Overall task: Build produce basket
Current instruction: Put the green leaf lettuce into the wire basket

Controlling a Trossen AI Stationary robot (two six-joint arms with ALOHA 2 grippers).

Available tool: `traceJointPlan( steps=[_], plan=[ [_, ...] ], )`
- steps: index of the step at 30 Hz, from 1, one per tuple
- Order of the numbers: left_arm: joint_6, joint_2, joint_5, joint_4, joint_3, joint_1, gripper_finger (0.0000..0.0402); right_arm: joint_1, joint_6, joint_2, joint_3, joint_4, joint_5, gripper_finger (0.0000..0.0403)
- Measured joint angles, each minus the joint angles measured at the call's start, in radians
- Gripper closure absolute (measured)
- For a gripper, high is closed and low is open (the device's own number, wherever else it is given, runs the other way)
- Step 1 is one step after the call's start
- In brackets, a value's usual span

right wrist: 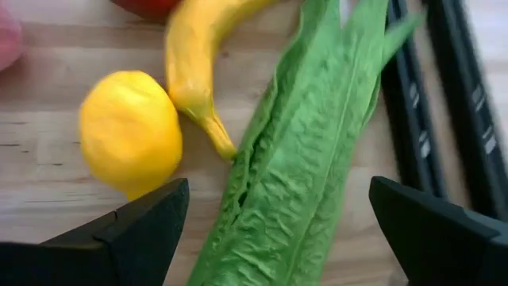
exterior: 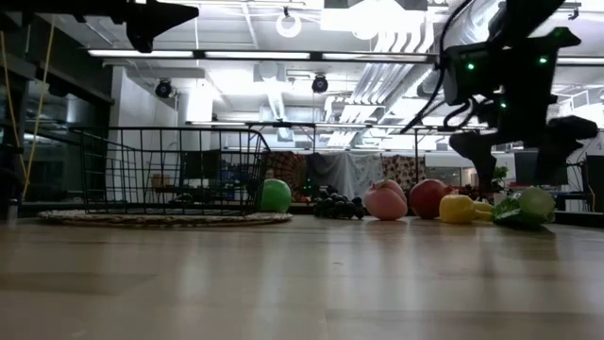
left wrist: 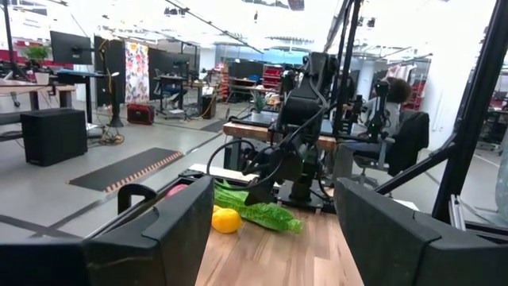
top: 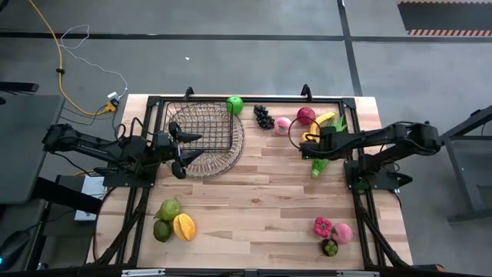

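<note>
The dark wire basket (top: pixel 206 132) stands on a round woven mat (exterior: pixel 160 218) at the table's far left. My left gripper (top: pixel 187 148) hovers open at the basket's left side, high above the table (exterior: pixel 151 19), with nothing between its fingers (left wrist: pixel 270 238). My right gripper (top: pixel 314 144) points steeply down, open, just above a long green leafy stalk (right wrist: pixel 302 175) that lies flat on the wood. Its fingers stand on either side of the stalk without touching it. A yellow lemon (right wrist: pixel 131 131) and a yellow banana (right wrist: pixel 198 56) lie beside the stalk.
A green apple (top: pixel 234 104), dark grapes (top: pixel 264 116), a pink fruit (top: pixel 283 125) and a red apple (top: pixel 306 115) line the far edge. Green and orange pieces (top: pixel 173 221) lie near left; pink and dark purple ones (top: pixel 330 232) near right. Bare wood fills the middle.
</note>
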Motion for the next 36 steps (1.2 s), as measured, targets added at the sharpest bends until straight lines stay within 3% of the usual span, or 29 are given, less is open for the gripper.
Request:
traceJointPlan(
  steps=[6,9,16,24,36],
  plan=[
    [-0.005,0.000,0.000,-0.015,0.000,0.000,0.0154,0.006,0.019,-0.086,-0.088,0.129,-0.009,0.0022],
    [-0.007,0.000,0.000,-0.011,0.000,0.000,0.0154,0.006,-0.018,-0.094,-0.103,0.119,0.004,0.0022],
    [-0.007,0.000,-0.002,-0.011,0.000,0.000,0.0154,0.009,0.062,-0.094,-0.163,0.147,0.006,0.0022],
    [-0.006,0.000,-0.003,-0.011,0.000,0.000,0.0154,0.009,0.101,-0.094,-0.263,0.319,0.015,0.0022],
    [-0.005,0.000,-0.004,-0.011,0.000,0.000,0.0154,0.009,0.057,-0.094,-0.299,0.331,0.005,0.0022]
  ],
)
